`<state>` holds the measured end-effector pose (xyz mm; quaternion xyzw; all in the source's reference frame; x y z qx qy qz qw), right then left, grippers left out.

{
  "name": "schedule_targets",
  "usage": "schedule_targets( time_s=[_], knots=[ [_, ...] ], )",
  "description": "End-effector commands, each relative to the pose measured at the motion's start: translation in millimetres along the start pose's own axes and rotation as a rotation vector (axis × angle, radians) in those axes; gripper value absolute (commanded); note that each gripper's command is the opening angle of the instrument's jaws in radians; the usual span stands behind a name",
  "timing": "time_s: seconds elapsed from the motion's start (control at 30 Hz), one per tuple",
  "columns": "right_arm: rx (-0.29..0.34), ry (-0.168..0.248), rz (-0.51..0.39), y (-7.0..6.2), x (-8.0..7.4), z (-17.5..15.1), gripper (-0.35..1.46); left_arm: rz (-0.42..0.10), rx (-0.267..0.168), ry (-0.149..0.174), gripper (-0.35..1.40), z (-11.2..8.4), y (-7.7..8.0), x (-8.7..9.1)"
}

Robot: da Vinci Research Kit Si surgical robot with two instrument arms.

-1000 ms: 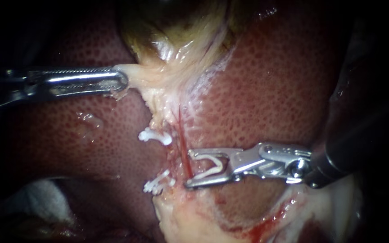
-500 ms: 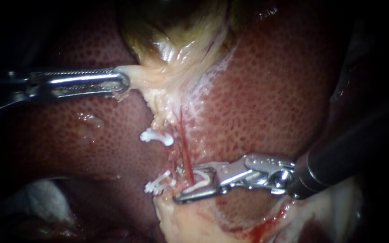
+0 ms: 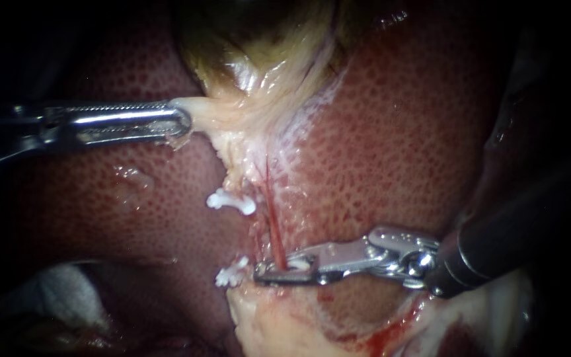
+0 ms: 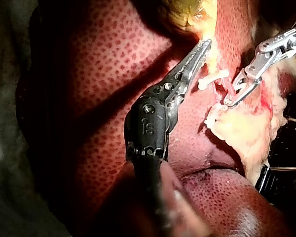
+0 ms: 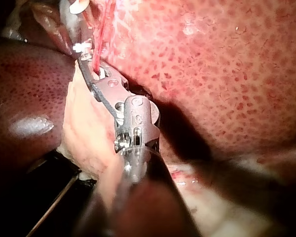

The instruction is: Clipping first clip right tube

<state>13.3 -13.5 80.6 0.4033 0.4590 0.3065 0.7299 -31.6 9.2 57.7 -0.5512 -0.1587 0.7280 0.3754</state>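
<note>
— Where was the right tube (image 3: 273, 221)?
— Between the partly open jaws of our right instrument (image 3: 260, 274), beside the white clips (image 3: 231, 200). Our left instrument (image 3: 181, 121) gripped the gallbladder (image 3: 246, 59). We judged a square, full squeeze best.

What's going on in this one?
The left instrument holds pale tissue under the gallbladder, jaws shut on it. The right instrument has its jaws partly open around the thin red right tube, down low. An upper white clip and a lower white clip sit just beside that tube, over the liver.
</note>
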Motion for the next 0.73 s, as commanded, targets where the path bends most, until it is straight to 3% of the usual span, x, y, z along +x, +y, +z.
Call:
schedule_targets(
  time_s=[0.03, 0.13, 0.73],
  knots=[
    [0.005, -0.001, 0.020, 0.0, 0.0, 0.0, -0.35, 0.000, 0.001, -0.001, -0.35, 0.0, 0.0, 0.0],
    [0.004, -0.003, 0.055, 0.0, -0.2, -0.3, -0.35, 0.000, 0.000, -0.001, -0.35, 0.0, 0.0, 0.0],
    [0.003, -0.017, 0.066, 0.1, -0.4, -0.4, -0.35, 0.000, 0.000, -0.001, -0.35, 0.0, -0.1, 0.0]
  ],
)
